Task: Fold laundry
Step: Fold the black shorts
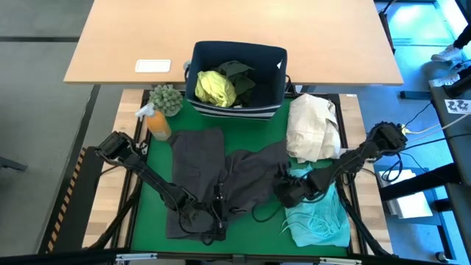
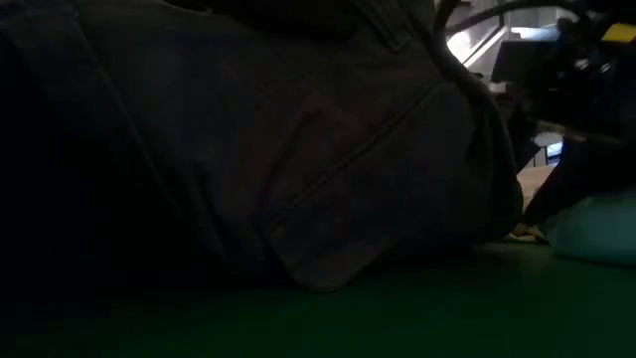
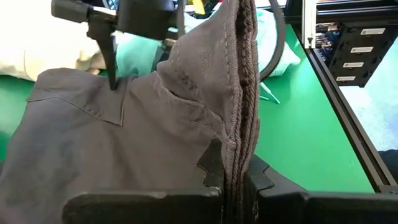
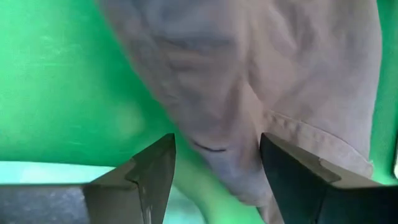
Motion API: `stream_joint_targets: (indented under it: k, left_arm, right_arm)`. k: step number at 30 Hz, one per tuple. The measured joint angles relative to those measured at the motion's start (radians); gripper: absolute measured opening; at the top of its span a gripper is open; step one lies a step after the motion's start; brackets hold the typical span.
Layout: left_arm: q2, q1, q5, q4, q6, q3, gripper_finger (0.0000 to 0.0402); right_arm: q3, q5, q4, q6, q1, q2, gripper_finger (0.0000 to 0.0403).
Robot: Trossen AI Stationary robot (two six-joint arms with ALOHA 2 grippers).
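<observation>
Grey garment (image 1: 221, 173): spread mid-mat, centre frame.
Left gripper (image 1: 213, 216): pinching its hem, lower centre.
Right gripper (image 1: 288, 193): fingers spread over its right edge.
Obstacles: turquoise garment (image 1: 320, 217) lower right; bin (image 1: 237, 81), spray bottle (image 1: 156, 122) above.
Open mat (image 1: 151, 199): lower centre.

Two black jointed arms with looping black cables; the left gripper (image 3: 233, 180) has dark notched fingers, the right gripper (image 4: 217, 168) grey wedge-shaped ones
</observation>
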Motion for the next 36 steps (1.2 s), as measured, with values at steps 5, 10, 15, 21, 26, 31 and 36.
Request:
stream_joint_targets:
  k: [5,10,15,21,26,31,36]
  left_arm:
    - [-0.001,-0.015,0.000,0.003,-0.002,0.000,0.0001]
    - [-0.038,-0.044,-0.015,0.004,0.003,0.000,0.0000]
    - [-0.081,-0.081,-0.057,0.008,0.025,0.000,0.0000]
    - [-0.086,-0.110,-0.044,0.007,0.049,0.000,0.0000]
    - [-0.086,-0.113,0.014,0.008,0.050,0.000,0.0000]
    - [-0.086,-0.113,0.013,0.013,0.051,0.000,0.0000]
    - [-0.086,-0.111,0.016,0.052,0.088,0.000,0.0000]
  right_arm:
    - [-0.024,0.012,0.017,-0.048,-0.058,0.000,0.0234]
    - [-0.022,0.070,0.031,-0.103,-0.082,0.000,0.0205]
    - [0.003,0.125,0.019,-0.132,-0.079,0.000,0.0114]
    - [0.089,0.171,-0.091,-0.128,-0.078,-0.029,0.0015]
    - [0.167,0.250,-0.197,-0.136,-0.045,-0.091,0.0016]
    - [0.262,0.339,-0.372,-0.101,0.010,-0.162,0.0014]
    - [0.353,0.372,-0.466,-0.099,0.059,-0.196,0.0007]
